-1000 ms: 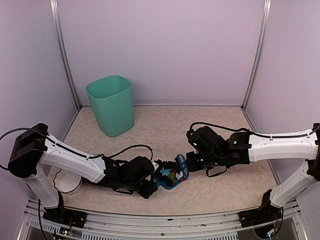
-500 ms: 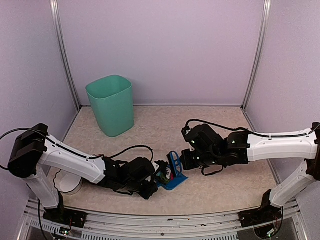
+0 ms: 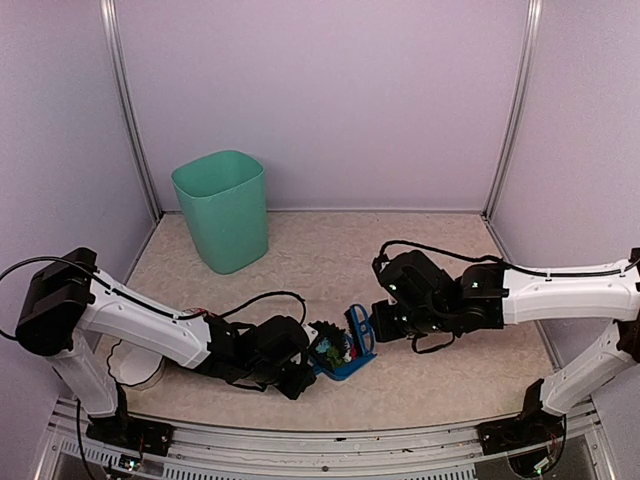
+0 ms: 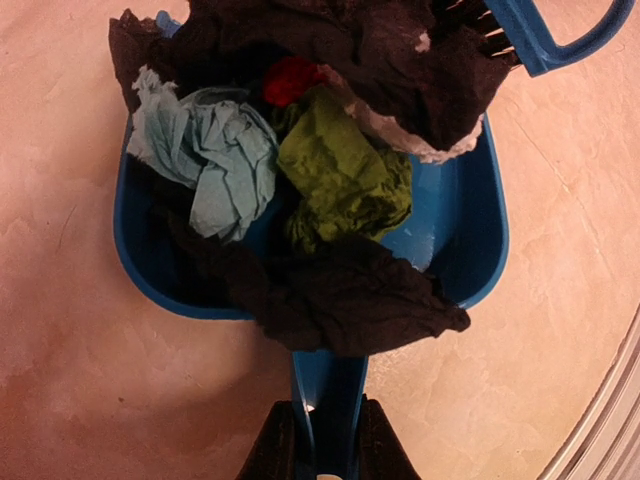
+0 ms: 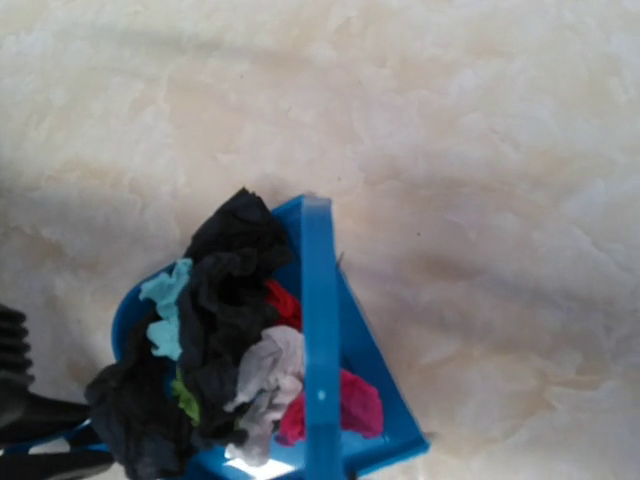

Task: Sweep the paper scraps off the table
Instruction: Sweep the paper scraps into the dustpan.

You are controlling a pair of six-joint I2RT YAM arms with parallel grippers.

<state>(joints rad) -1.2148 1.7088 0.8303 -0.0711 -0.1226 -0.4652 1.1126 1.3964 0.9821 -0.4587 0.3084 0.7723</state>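
Scraps of crumpled paper (image 4: 300, 200), black, teal, green and red, lie heaped in the blue plastic dustpan (image 4: 470, 230) on the beige tabletop (image 3: 330, 250). My left end effector (image 4: 320, 445) is clamped on its handle. My right end effector (image 3: 381, 325) pinches the small blue brush (image 5: 320, 330). I'd hold the pan flat and push gently.

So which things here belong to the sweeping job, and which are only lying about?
For the job: paper scraps, piled in the blue dustpan; hand brush; table; left gripper on the dustpan handle; right gripper holding the brush; green bin, probably for emptying.
Lying about: white round object beside the left arm's base.
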